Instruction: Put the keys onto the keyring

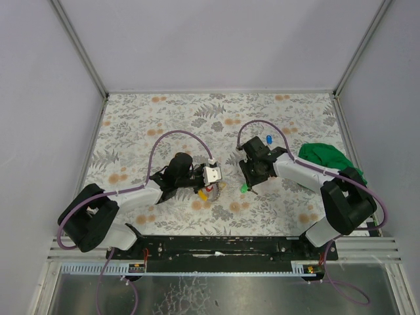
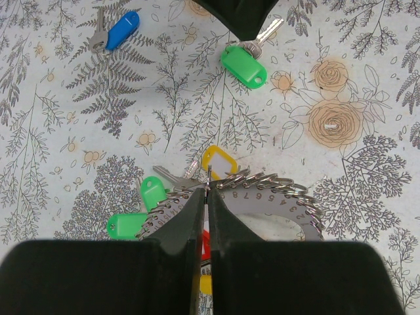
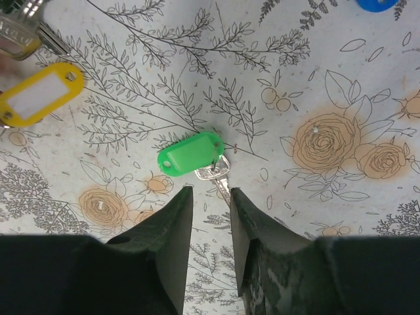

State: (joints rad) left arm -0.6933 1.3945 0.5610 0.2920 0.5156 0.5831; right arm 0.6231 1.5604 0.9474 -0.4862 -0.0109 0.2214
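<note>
Top external: high at near edge, looking down over whole table. Left wrist: close, facing right. Right wrist: closer, steeply down, facing leftward. Shared by all three: green-tagged key.

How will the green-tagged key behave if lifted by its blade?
Probably light: the green-tagged key is small. Its tag joins by a small ring, so it would likely swing. The flat metal blade may slip.
</note>
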